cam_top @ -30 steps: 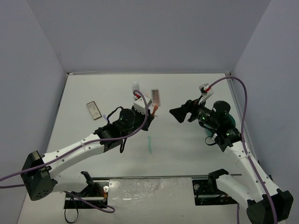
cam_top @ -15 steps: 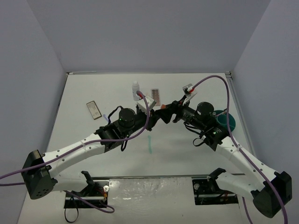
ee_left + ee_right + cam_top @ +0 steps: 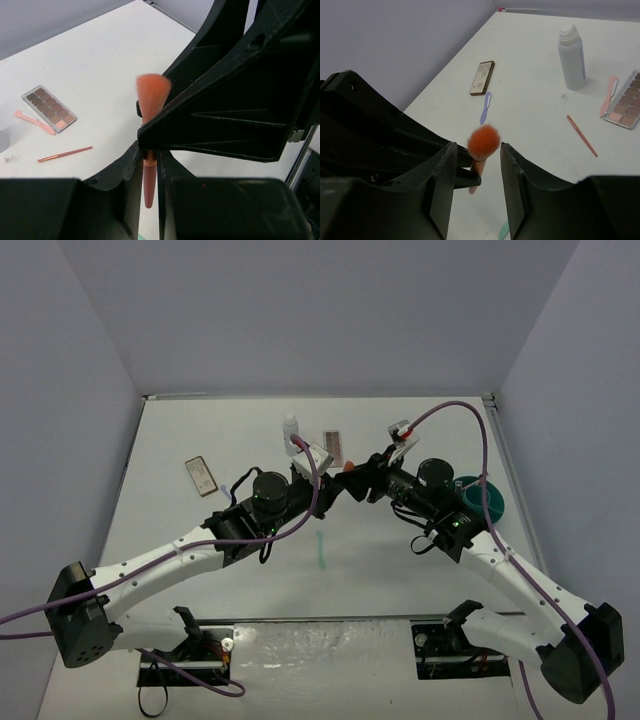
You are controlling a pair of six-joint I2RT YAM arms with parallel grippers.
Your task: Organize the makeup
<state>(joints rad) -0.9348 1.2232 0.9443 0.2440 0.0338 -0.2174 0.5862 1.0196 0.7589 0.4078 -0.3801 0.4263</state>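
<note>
Handover, I guessed: the left gripper (image 3: 147, 155) was clenched on the orange brush (image 3: 152, 92) by its handle, holding it upright above the table (image 3: 200, 430), bristles up, where the right gripper (image 3: 476, 147) could reach. That one's jaws stood apart, flanking the bristles without touching. The teal tub (image 3: 487, 498) sat by the right arm (image 3: 500, 560); its contents were hidden.
</note>
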